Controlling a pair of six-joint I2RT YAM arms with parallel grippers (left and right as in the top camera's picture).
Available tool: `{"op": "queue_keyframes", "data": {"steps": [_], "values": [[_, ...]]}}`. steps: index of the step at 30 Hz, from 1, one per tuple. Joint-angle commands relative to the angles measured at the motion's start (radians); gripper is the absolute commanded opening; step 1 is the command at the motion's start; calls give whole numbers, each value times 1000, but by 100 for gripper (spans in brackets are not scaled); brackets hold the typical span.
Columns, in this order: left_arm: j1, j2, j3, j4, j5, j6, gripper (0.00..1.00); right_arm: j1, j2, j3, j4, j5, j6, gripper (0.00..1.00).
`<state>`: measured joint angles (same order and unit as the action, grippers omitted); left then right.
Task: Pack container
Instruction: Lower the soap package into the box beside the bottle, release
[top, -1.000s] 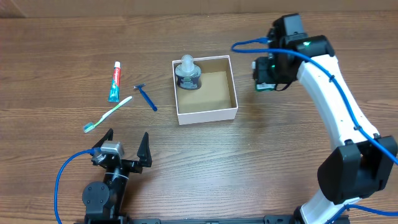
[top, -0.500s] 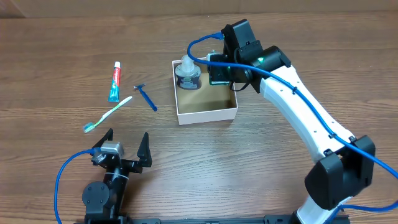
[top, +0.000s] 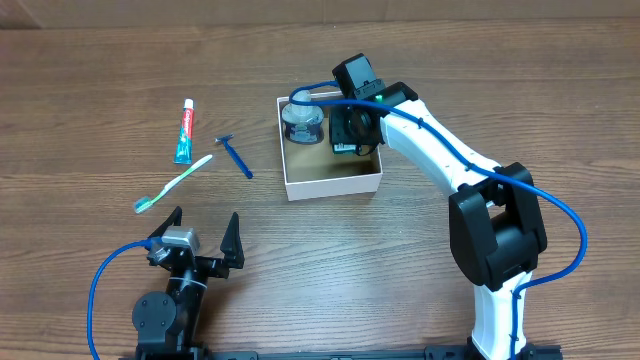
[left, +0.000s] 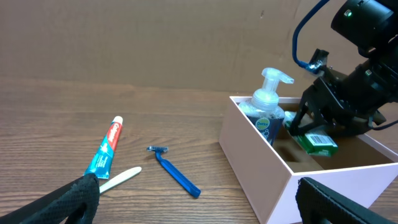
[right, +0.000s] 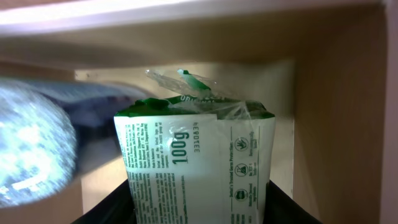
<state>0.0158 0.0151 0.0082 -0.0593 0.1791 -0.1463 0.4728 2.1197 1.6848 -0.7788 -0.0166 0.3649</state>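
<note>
The container (top: 332, 184) is a shallow white box with a brown inside, at the table's middle; it also shows in the left wrist view (left: 261, 177). A pump bottle (top: 301, 122) stands in its far left corner. My right gripper (top: 346, 132) is down inside the container, shut on a green-and-white packet (right: 199, 165), which also shows in the left wrist view (left: 317, 143), right of the bottle (left: 267, 111). My left gripper (top: 200, 238) is open and empty near the front edge, well short of the container.
Left of the container lie a toothpaste tube (top: 184, 131), a blue razor (top: 235, 155) and a toothbrush (top: 175, 183). The right arm reaches over the container's right wall. The container's near half has bare floor.
My right arm has swung left from beside the container's right wall to inside it, carrying the packet down next to the pump bottle. The left arm has not moved.
</note>
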Motion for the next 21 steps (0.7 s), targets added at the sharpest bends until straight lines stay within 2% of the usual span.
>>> {"op": "queue_keyframes", "data": {"steps": [1,2,4,5,14,16,21], "values": [[11,-10,-3,0,-3,11,100,3,13,22,27,31,-5,48],[11,-10,-3,0,-3,11,100,3,18,22,31,31,-5,48],[11,-10,-3,0,-3,11,100,3,20,22,31,31,-6,57],[11,-10,-3,0,-3,11,100,3,20,22,31,31,-6,59],[11,-10,-3,0,-3,11,100,2,16,40,13,31,-21,61],[11,-10,-3,0,-3,11,100,2,4,87,-46,31,-21,62],[11,-10,-3,0,-3,11,100,2,-28,336,-335,31,-20,67]]}}
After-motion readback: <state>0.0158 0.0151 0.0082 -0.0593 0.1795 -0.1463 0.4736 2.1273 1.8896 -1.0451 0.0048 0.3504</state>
